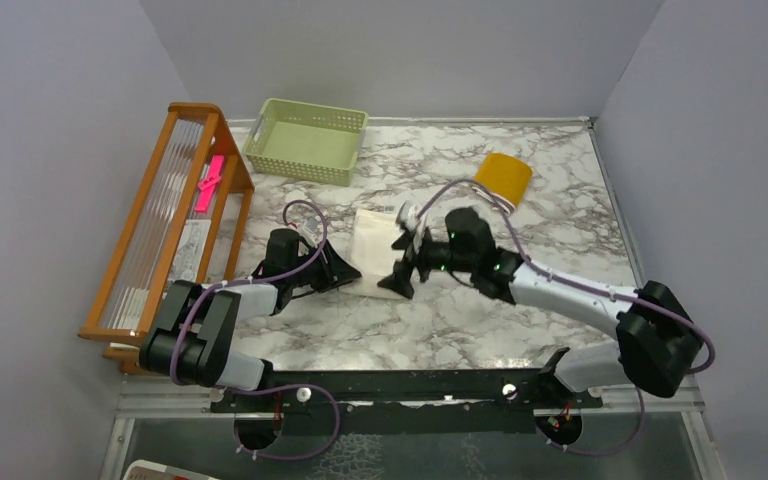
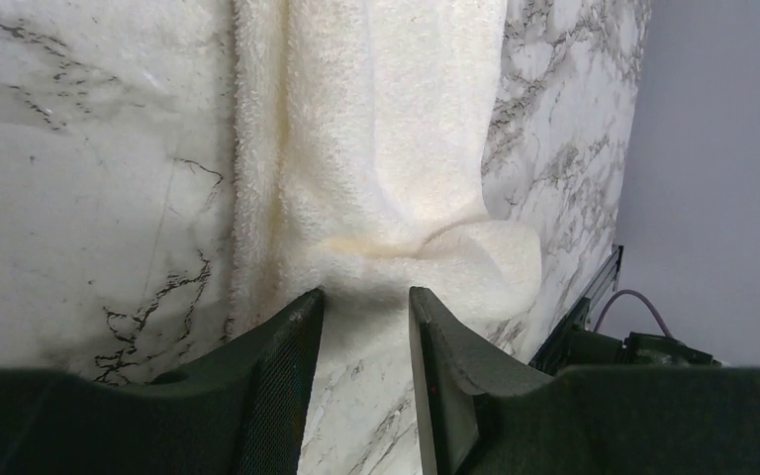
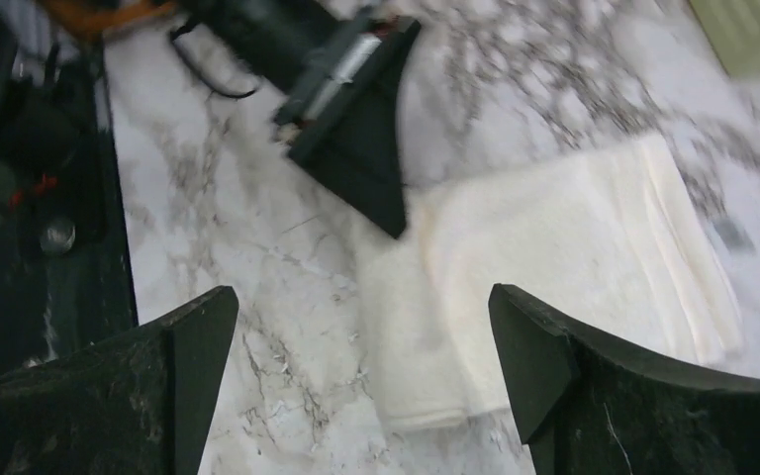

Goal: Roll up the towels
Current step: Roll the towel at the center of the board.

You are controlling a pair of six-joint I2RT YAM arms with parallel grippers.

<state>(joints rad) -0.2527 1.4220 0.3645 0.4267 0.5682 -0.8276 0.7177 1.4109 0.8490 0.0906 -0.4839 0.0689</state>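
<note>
The cream-white towel lies flat on the marble table, its near edge slightly bunched with a crease. My left gripper is low on the table, jaws partly open, with both fingertips touching that near edge and the towel's edge between them. My right gripper is wide open and hovers over the towel's near right corner, holding nothing. In the top view the left gripper and right gripper sit close together. The mustard-yellow towel is a short roll at the back right.
A pale green basket stands at the back. A wooden rack with a pink item runs along the left side. The left gripper's fingers show in the right wrist view next to the towel.
</note>
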